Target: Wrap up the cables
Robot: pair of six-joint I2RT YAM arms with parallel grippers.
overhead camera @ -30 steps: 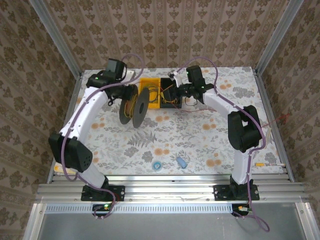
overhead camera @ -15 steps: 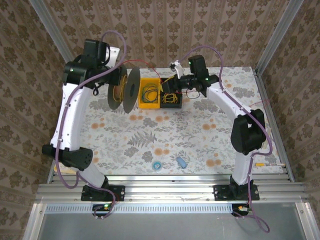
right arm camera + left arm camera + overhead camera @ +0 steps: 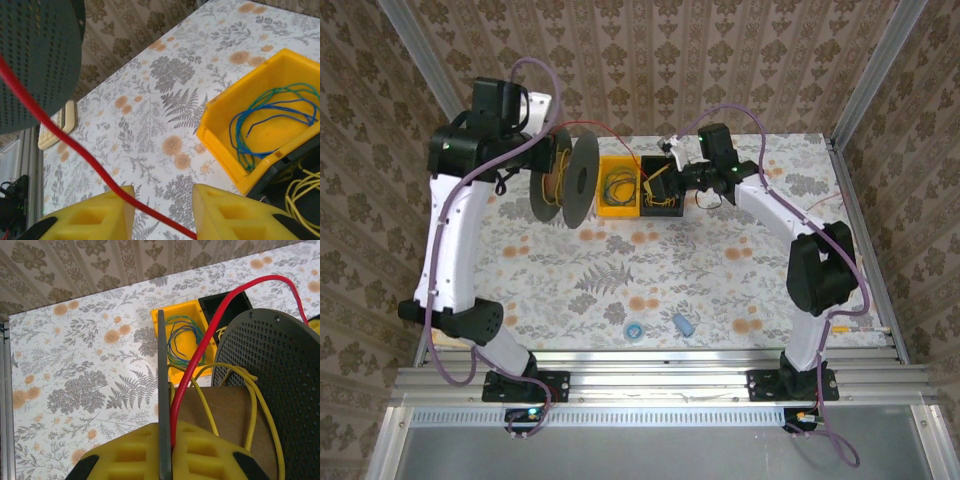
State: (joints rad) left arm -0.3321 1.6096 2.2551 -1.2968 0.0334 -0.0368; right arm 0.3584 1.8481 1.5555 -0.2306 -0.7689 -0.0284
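the left arm (image 3: 448, 235) reaches up high, and the left gripper (image 3: 163, 447) is squeezed tight. the right gripper (image 3: 163, 205) has fingers apart.

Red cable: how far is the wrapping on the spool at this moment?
Done: loose yellow wire circles the spool core. In hand: the left gripper is shut on a flange, holding the spool raised; the red cable runs from the core through the open right gripper. Left: no red turns visible, so its winding seems barely begun.
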